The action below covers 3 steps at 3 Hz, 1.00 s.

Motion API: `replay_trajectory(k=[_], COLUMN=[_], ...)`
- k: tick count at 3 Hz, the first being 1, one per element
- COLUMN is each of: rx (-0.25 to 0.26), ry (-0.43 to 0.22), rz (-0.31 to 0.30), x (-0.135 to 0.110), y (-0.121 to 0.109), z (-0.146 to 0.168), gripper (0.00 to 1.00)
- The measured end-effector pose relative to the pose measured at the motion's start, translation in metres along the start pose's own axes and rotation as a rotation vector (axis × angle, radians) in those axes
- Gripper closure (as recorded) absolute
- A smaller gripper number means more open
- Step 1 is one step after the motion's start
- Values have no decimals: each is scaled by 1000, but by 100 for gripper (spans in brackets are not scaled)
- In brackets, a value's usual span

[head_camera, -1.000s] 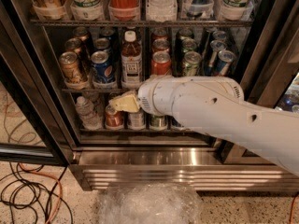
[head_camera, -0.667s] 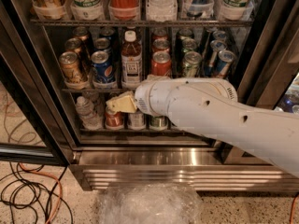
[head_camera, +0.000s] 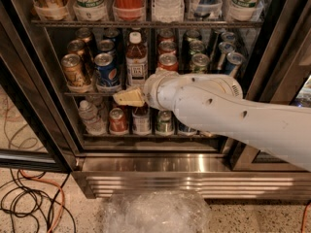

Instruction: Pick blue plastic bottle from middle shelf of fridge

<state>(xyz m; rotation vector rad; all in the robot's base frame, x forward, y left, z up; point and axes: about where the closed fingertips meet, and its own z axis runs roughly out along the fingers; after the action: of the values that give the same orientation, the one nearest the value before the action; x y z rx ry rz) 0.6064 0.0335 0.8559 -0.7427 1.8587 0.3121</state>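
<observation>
The blue plastic bottle (head_camera: 136,57) stands upright on the middle shelf (head_camera: 80,93) of the fridge (head_camera: 160,171). It has a white cap, dark brown liquid and a pale label, and cans stand on both sides of it. My gripper (head_camera: 129,98), tan-coloured at the end of a white arm (head_camera: 218,110) coming in from the right, sits in front of the shelf's front edge. It is just below the bottle's base and points left. It holds nothing that I can see.
A blue Pepsi can (head_camera: 106,67) and a gold can (head_camera: 75,72) stand left of the bottle, a red can (head_camera: 167,62) right. Below are a ribbed water bottle (head_camera: 89,115) and cans. Cables (head_camera: 29,203) and crumpled clear plastic (head_camera: 155,212) lie on the floor.
The gripper and wrist have moved slightly, closer to the base of the bottle. The bottle and cans have not moved.
</observation>
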Motion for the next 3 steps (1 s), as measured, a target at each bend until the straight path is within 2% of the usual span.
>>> replay_trajectory(k=[1, 2, 3], rx=[5, 5, 1], ry=[-1, -1, -5], rz=[-1, -1, -3], x=[-1, -1, -3], y=[-3, -3, -1], z=[0, 0, 3], gripper=[3, 15, 11])
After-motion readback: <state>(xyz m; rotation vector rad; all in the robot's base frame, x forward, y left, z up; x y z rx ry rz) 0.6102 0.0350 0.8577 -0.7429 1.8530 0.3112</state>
